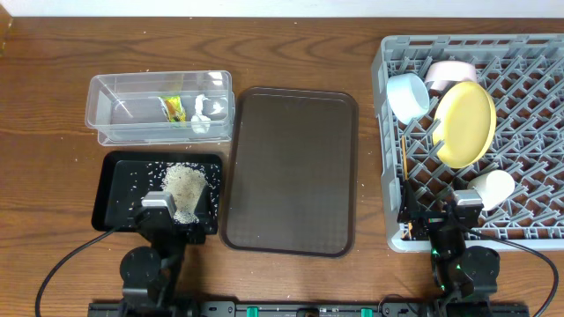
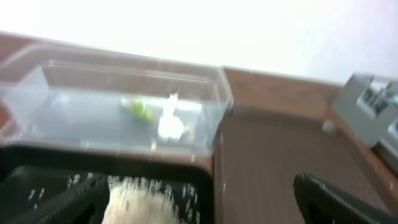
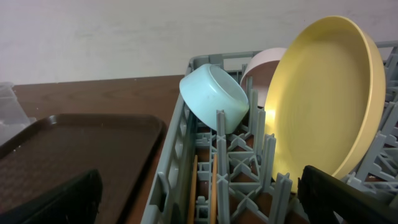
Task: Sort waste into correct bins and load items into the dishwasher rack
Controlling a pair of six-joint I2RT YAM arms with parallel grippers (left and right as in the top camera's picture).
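Observation:
The clear tub [image 1: 132,110] holds the green-yellow wrapper [image 1: 174,107] and a white scrap [image 1: 201,114]; both also show in the left wrist view [image 2: 140,109]. The rice heap [image 1: 185,187] lies in the black tray [image 1: 119,189]. The grey rack [image 1: 467,41] holds the light blue bowl [image 1: 408,95], white bowl [image 1: 449,72], yellow plate [image 1: 464,123], pale cup [image 1: 489,187] and two chopsticks [image 1: 404,167] along its left wall. My left gripper [image 1: 163,211] is open and empty over the black tray's near edge. My right gripper [image 1: 438,220] is open and empty at the rack's near left corner.
A large dark brown serving tray [image 1: 291,167] lies between the bins and the rack. Loose rice grains are scattered across the black tray. In the right wrist view the chopsticks [image 3: 213,186] lie in a slot between the rack pegs, below the blue bowl [image 3: 214,96].

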